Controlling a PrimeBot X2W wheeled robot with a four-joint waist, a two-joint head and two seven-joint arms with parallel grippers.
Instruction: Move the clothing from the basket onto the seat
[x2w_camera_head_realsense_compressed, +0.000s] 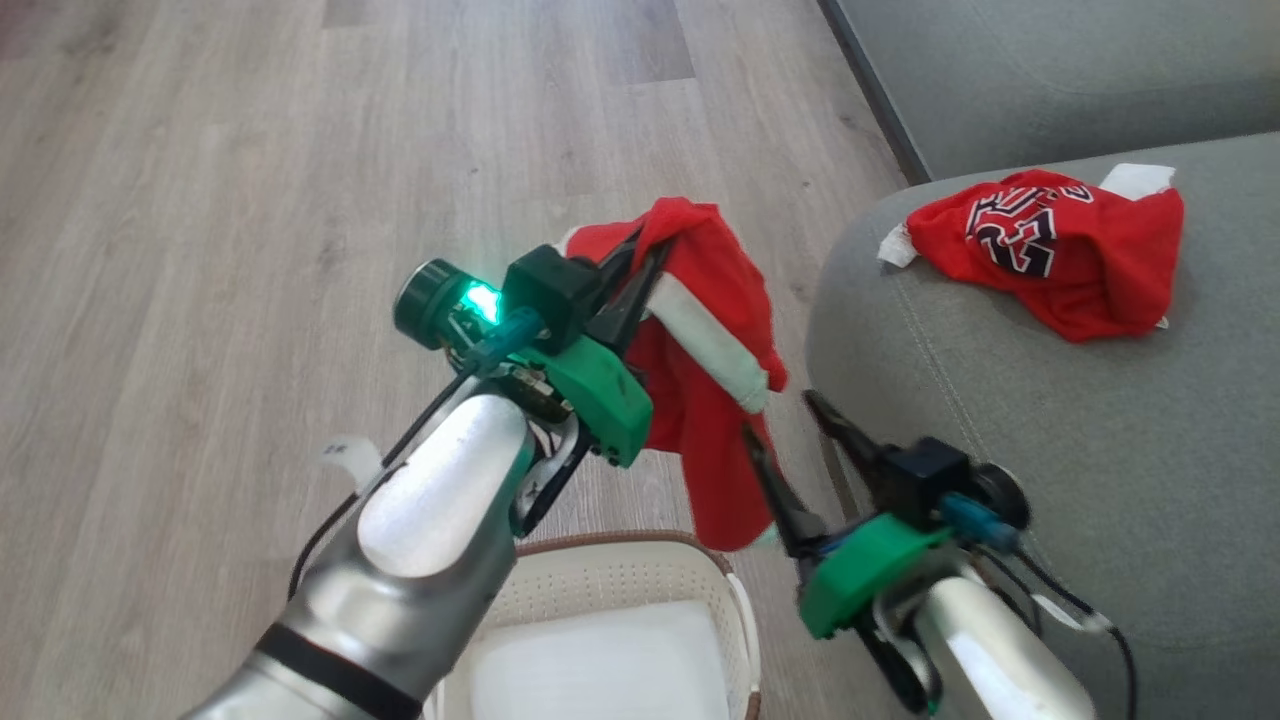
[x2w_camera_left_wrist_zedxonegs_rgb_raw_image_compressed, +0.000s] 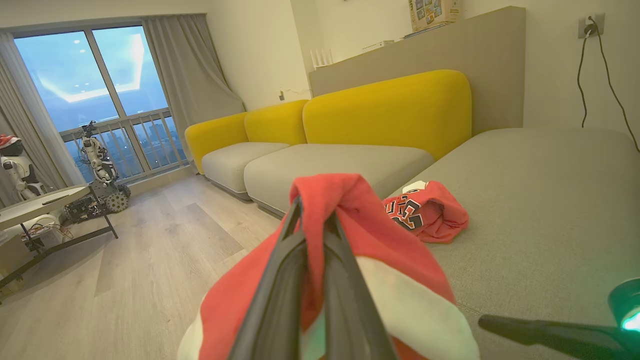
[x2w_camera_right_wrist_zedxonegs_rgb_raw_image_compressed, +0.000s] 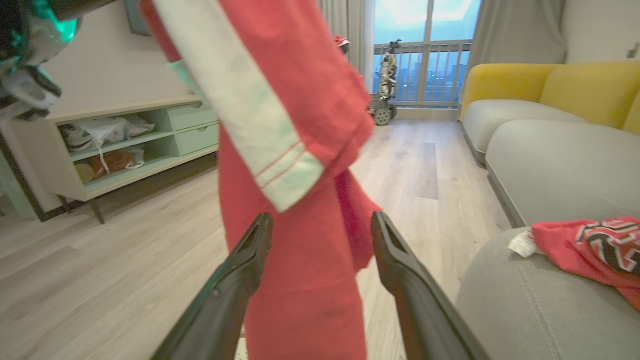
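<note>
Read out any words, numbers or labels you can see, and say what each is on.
"23", probably: black figures outlined in white on the red jersey on the seat, partly folded.
The box at the top of the left wrist view: print too small to read.
The hanging red garment: no text shows.

red garment (x2w_camera_head_realsense_compressed: 712, 440) hanging near basket (x2w_camera_head_realsense_compressed: 640, 575) | lettered garment (x2w_camera_head_realsense_compressed: 1095, 275) crumpled on seat (x2w_camera_head_realsense_compressed: 1100, 480)

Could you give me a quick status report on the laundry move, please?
Left gripper shut on red garment, hanging near basket. Right gripper open beside it. Lettered garment on seat. No obstacle seen.
</note>
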